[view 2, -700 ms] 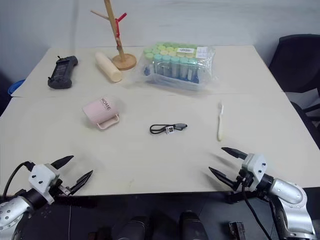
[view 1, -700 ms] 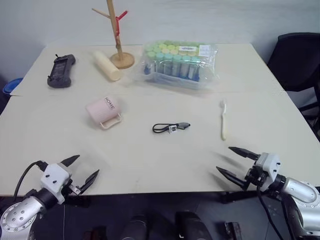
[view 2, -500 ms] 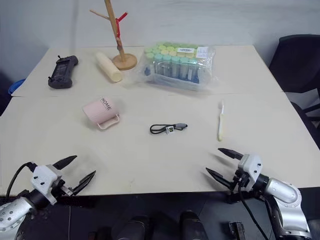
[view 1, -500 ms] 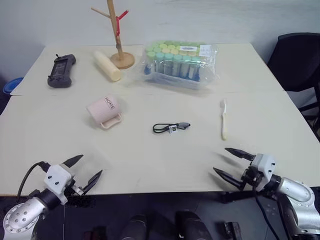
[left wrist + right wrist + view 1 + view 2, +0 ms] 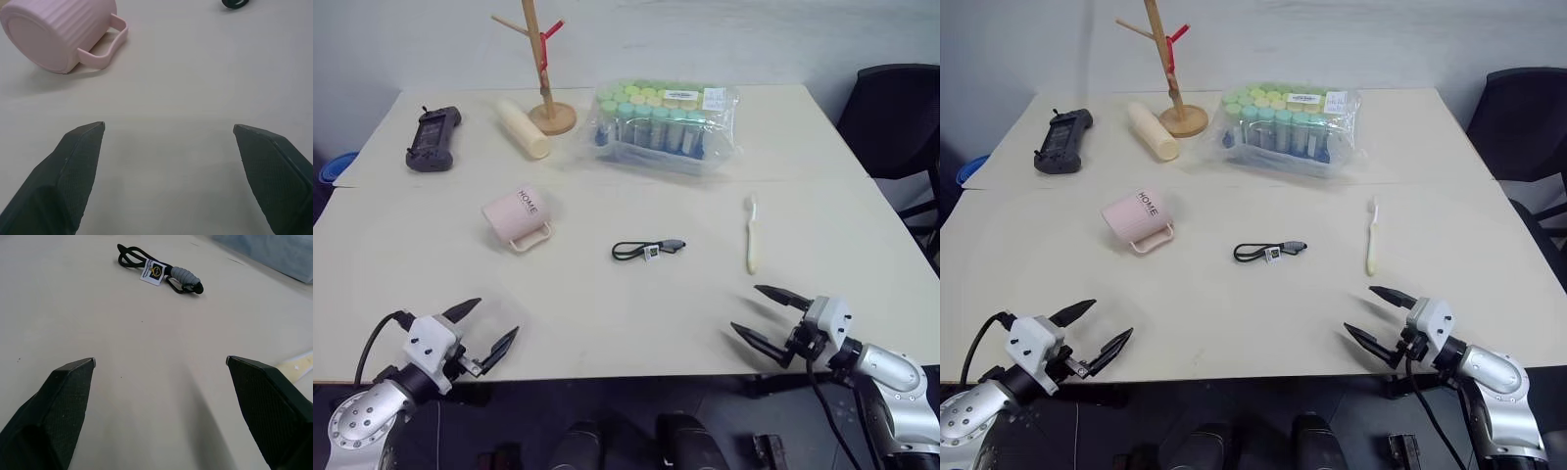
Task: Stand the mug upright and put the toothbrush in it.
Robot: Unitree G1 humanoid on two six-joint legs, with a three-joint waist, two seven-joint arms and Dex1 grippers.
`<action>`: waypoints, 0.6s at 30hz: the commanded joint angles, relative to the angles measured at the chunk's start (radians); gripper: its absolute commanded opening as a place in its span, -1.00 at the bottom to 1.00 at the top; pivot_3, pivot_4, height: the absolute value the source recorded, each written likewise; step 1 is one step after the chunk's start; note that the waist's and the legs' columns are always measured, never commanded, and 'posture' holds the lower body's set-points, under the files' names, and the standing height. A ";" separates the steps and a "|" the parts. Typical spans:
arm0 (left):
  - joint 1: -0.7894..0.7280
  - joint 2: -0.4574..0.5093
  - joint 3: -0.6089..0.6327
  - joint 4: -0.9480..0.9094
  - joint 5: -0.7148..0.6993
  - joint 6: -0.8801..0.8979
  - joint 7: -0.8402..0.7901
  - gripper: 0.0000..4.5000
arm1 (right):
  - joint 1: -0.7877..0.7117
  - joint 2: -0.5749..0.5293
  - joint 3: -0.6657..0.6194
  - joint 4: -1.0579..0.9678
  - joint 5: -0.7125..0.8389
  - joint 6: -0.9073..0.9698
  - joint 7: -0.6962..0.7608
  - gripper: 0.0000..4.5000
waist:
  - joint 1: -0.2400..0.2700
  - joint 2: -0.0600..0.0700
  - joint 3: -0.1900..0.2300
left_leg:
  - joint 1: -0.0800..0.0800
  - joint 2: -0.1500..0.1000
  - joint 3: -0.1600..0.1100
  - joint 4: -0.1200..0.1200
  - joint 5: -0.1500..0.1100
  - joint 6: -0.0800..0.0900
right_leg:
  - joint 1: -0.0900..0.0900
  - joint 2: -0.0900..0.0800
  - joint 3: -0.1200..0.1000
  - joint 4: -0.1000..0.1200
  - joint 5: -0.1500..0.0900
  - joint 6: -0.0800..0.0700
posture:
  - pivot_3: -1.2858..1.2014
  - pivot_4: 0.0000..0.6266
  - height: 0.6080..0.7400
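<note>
You have the mug [image 5: 516, 217] lying on its side on the table [image 5: 607, 304], left of centre, with its "HOME" lettering facing up and its handle resting against the tabletop on the side nearer you. The left wrist view shows its flat base turned toward your left gripper [image 5: 481, 326], which hovers over the near left edge of the table with both fingers spread wide apart and nothing between them. The toothbrush [image 5: 751, 233] lies flat on the right side of the table, bristle head at the far end, well apart from the mug. Your right gripper [image 5: 769, 311] hangs above the near right edge, just short of the toothbrush's handle end, its fingers also wide apart and empty. Between mug and toothbrush sits a short black looped cable [image 5: 648, 249] with a small tag. Along the far side you have a black handheld controller [image 5: 433, 137], a cream cylinder [image 5: 524, 128] lying on its side, a wooden stand [image 5: 546, 67] with a red clip, and a plastic-wrapped pack of bottles [image 5: 666, 125].
</note>
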 commanded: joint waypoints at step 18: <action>-0.180 0.096 -0.039 -0.188 -0.215 0.192 -0.099 0.98 | -0.248 -0.056 0.109 -0.133 0.004 0.177 0.026 1.00 | -0.003 0.001 0.001 | 0.000 0.000 0.000 0.002 0.001 -0.002 | -0.001 0.000 0.000 0.004 0.000 0.000 | 0.03 -0.52 1.00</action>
